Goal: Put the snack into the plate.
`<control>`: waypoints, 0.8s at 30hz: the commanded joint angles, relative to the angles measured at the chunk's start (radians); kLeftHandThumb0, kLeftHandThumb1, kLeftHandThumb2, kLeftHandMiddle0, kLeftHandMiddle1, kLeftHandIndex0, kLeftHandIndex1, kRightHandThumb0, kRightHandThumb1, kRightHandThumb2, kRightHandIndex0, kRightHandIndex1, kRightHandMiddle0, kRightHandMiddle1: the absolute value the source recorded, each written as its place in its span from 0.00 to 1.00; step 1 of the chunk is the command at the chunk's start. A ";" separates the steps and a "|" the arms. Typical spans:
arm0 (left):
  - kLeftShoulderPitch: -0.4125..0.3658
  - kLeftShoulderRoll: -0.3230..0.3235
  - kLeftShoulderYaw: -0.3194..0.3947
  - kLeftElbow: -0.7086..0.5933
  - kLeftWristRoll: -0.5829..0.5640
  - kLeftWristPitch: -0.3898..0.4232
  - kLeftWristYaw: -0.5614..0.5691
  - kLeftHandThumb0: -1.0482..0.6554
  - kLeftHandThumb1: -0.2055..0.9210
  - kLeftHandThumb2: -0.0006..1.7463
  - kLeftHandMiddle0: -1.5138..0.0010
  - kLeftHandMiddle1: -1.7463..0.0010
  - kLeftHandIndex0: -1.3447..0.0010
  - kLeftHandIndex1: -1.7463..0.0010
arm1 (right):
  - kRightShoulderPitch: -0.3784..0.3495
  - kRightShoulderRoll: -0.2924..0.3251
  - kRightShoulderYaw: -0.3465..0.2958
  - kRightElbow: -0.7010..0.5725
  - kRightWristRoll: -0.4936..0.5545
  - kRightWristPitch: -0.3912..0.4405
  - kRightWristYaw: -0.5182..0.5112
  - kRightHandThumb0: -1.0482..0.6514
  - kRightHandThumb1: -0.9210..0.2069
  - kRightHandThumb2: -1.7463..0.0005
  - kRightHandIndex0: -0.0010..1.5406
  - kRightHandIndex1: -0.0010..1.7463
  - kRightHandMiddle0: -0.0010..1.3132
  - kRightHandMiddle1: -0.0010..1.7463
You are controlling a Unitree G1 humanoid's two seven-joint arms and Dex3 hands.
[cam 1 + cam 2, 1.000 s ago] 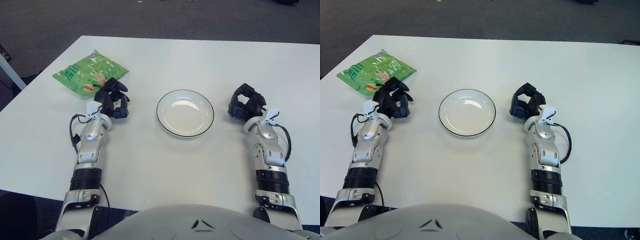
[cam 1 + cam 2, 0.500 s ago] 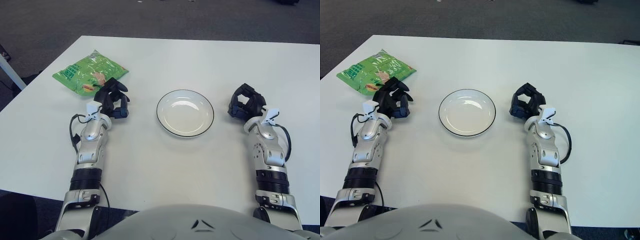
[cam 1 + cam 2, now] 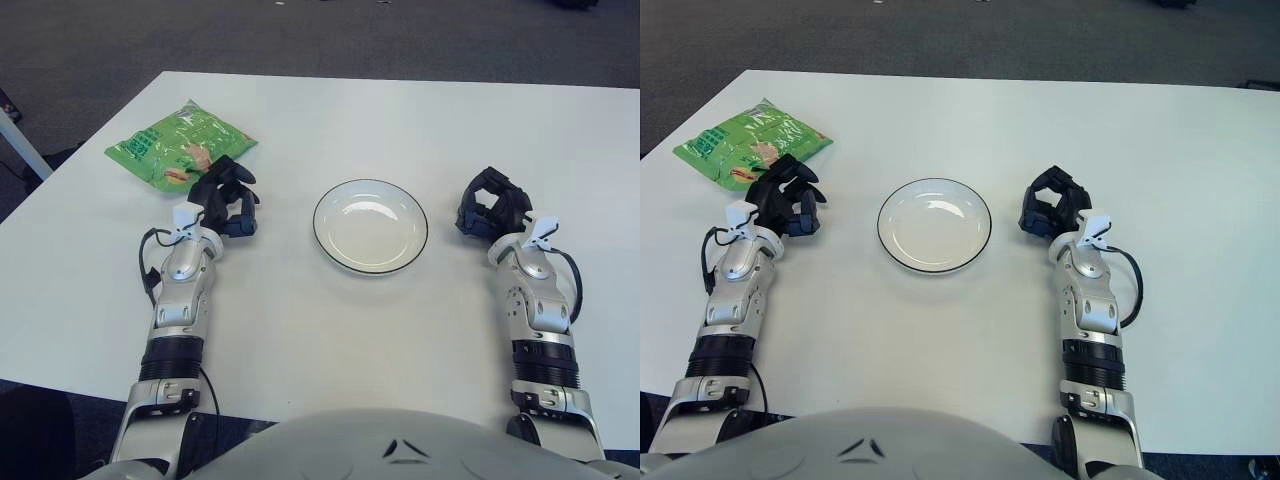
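White tabletop (image 3: 330, 330): 1 green crinkled snack packet (image 3: 180, 144) untouched beside curled, empty left hand (image 3: 226, 196); round white dark-rimmed plate (image 3: 370, 226) bare; right hand (image 3: 490, 205) curled, empty; nothing moved, grasp pending.

floor: dark grey carpet (image 3: 420, 40) | furniture: white table (image 3: 330, 330), evenly lit

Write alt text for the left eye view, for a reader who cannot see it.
A green snack bag lies at the far left of a white table, with the robot's left hand just beside its near edge, holding nothing. An empty white plate sits at the centre, and the right hand shows to the plate's right, fingers curled.
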 commanded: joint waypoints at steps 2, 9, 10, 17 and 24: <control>0.127 -0.037 -0.006 0.073 0.015 -0.006 0.010 0.61 0.38 0.82 0.63 0.00 0.59 0.00 | 0.111 0.043 0.000 0.043 0.010 0.030 0.001 0.33 0.56 0.23 0.85 1.00 0.49 1.00; 0.135 -0.047 -0.016 0.097 0.077 -0.116 0.046 0.61 0.39 0.81 0.63 0.00 0.59 0.00 | 0.111 0.041 -0.001 0.042 0.014 0.029 0.007 0.33 0.56 0.23 0.84 1.00 0.49 1.00; 0.135 -0.047 -0.016 0.100 0.082 -0.125 0.049 0.61 0.40 0.81 0.63 0.00 0.60 0.00 | 0.112 0.041 -0.001 0.042 0.014 0.029 0.008 0.33 0.56 0.23 0.84 1.00 0.49 1.00; 0.134 -0.053 -0.018 0.109 0.106 -0.146 0.077 0.61 0.40 0.80 0.64 0.00 0.60 0.00 | 0.110 0.039 -0.001 0.043 0.013 0.031 0.011 0.33 0.56 0.22 0.84 1.00 0.49 1.00; 0.122 -0.050 -0.009 0.110 0.085 -0.123 0.069 0.61 0.40 0.80 0.64 0.00 0.60 0.00 | 0.106 0.041 0.001 0.047 0.009 0.032 0.012 0.33 0.56 0.22 0.84 1.00 0.49 1.00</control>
